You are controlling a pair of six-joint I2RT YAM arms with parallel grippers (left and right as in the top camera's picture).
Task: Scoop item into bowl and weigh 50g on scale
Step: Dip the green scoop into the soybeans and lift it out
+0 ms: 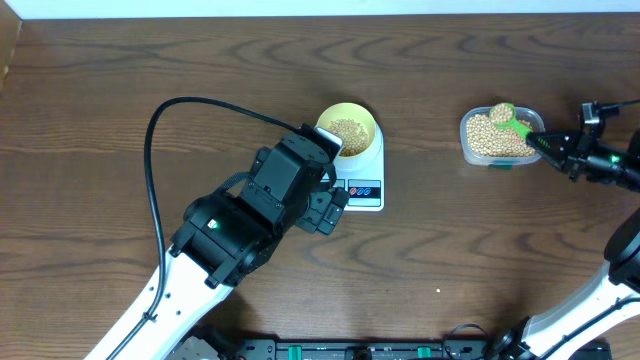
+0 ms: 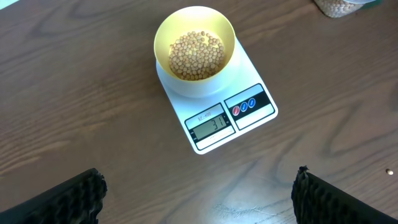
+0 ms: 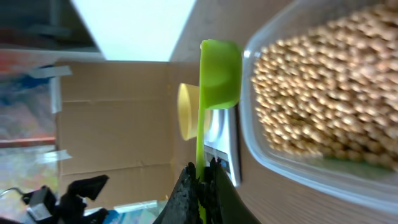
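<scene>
The right gripper (image 3: 202, 171) is pinching the handle of a green scoop (image 3: 217, 68), its fingers pressed tight on the thin stem, and is holding the scoop over the clear tub (image 1: 466, 140) of beans (image 3: 323, 93) at the right of the table (image 2: 74, 93). From above, the scoop seems to be carrying a small heap of beans, though the wrist view is too blurred to confirm it. The left gripper (image 2: 199, 196) is hanging spread wide and empty above the table, just in front of the scale (image 2: 255, 74), gripping nothing. The bowl (image 2: 186, 18) is sitting on the scale's platform, well apart from the tub, with a shallow layer of beans (image 2: 196, 55) covering its bottom. The display (image 2: 210, 123) appears to be reading thirty-one, so the weighing is probably partway along and the step in hand is fetching another scoop. The next move is calling for a level carry across to the bowl, then a slow tilt so the beans are trickling in while the reading is being watched, with care not to overshoot or knock the bowl.
</scene>
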